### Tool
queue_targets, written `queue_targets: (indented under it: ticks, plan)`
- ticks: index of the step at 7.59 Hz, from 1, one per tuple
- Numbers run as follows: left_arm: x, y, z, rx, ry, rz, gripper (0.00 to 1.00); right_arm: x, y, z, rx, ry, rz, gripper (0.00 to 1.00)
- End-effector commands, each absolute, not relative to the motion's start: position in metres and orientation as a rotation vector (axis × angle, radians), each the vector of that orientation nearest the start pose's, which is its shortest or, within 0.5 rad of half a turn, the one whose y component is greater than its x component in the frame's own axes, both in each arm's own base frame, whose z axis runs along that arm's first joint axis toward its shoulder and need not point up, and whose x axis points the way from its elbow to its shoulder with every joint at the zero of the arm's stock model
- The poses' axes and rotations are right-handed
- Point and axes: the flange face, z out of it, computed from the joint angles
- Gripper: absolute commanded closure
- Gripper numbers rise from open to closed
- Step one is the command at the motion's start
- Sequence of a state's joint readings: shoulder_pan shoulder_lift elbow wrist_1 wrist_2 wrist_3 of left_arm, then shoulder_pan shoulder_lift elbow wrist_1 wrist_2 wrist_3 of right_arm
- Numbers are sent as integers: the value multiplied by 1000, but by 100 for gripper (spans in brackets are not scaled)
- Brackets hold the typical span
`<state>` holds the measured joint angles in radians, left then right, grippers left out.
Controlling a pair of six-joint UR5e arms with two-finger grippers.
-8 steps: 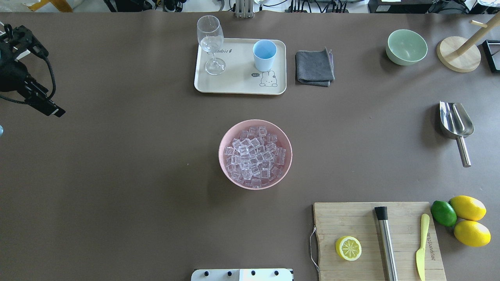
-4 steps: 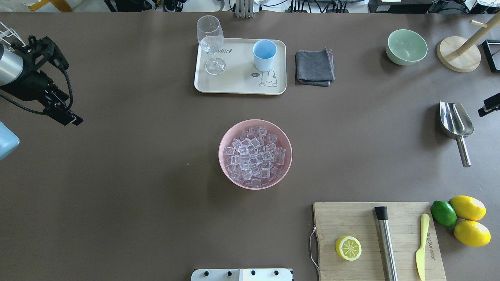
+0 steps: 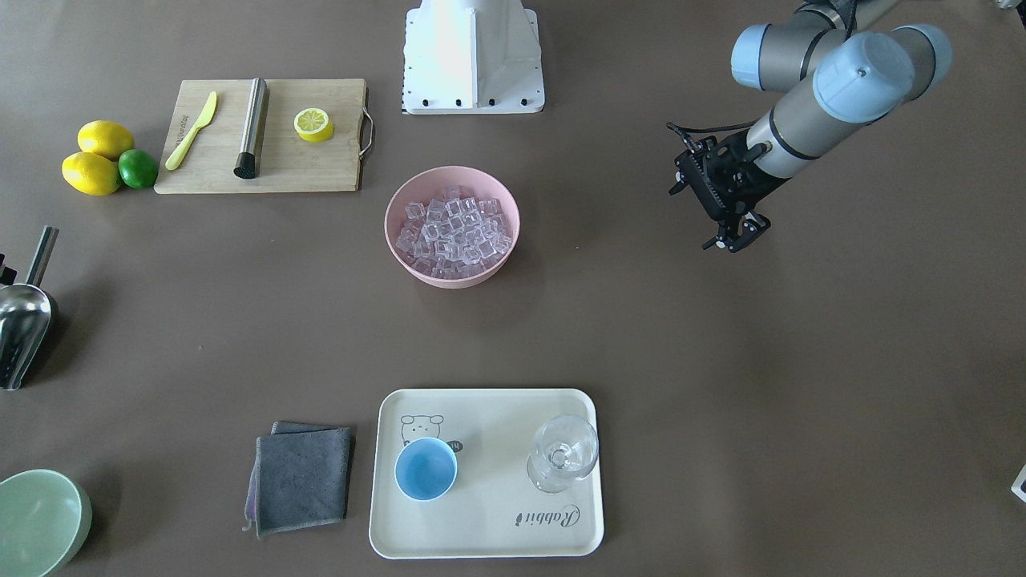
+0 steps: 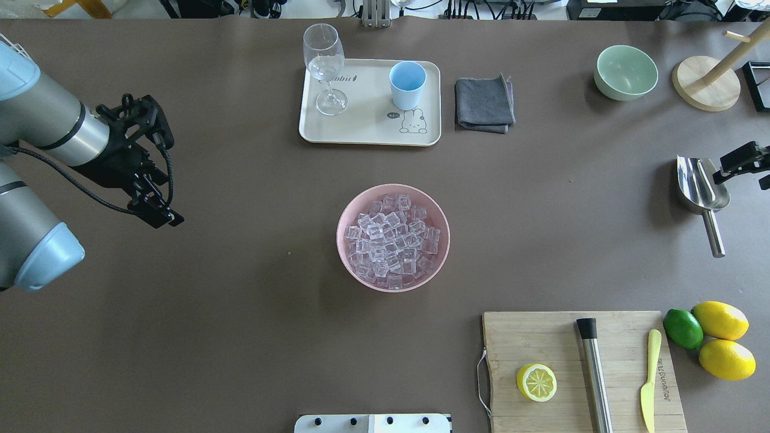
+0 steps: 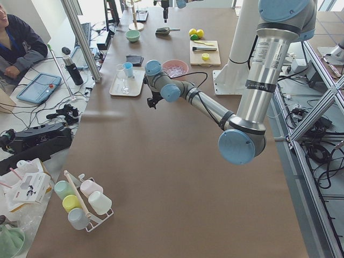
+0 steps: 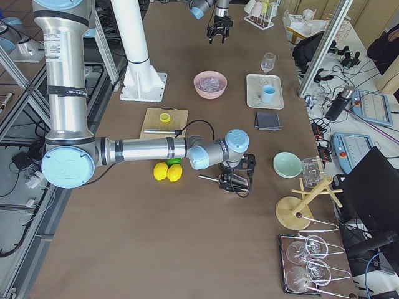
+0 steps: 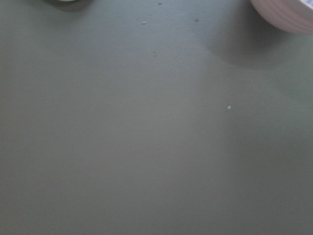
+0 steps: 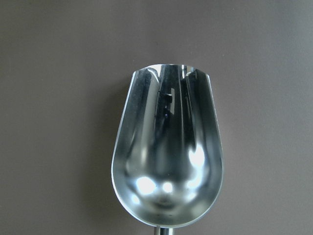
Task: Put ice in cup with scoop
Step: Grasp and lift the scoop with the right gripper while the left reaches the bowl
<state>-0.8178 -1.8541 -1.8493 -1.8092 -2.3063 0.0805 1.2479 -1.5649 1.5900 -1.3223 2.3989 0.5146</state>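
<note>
The left gripper (image 4: 161, 215) hangs above bare brown table (image 4: 240, 313) with its two fingers spread and nothing between them, well to the left of the pink bowl (image 4: 346, 210). Its wrist camera shows only tabletop and a sliver of that bowl's rim. At the far right edge of the overhead view, the right gripper (image 4: 737, 165) hovers over the scoop (image 4: 702, 192); only part of it is in frame, and whether its fingers are apart or together cannot be told. The scoop lies flat on the table, trough pointing away from the robot and handle toward it, its shiny hollow filling the right wrist view. The ice (image 4: 392, 240) is heaped in the pink bowl at the table's centre. Beyond it, the light-blue cup (image 4: 407, 84) stands upright on a cream tray (image 4: 367, 129), apart from a stemmed glass (image 4: 325, 66) on the tray's other side. A folded grey cloth (image 4: 484, 103) lies just beside the tray.
</note>
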Motion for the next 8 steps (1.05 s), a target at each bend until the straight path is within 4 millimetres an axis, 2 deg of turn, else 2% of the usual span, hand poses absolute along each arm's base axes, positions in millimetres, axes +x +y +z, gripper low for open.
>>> queue_targets:
  ticks: [1,3,4,6,8]
  plan:
    - [385,-439,322,678,1005,1156,2,-131,-488,626,-171,-834,38,0]
    - [394,-445,332,737,998,1168,2,-155,-480,631,-208,-804,2,0]
    - [408,-451,339,756,999,1190,2,-160,-479,636,-220,-788,-2,0]
    - [452,-470,352,903,965,1367,2,-171,-474,638,-251,-768,-15,0]
    - [465,-472,338,998,965,1421,2,-173,-479,634,-225,-740,-19,36]
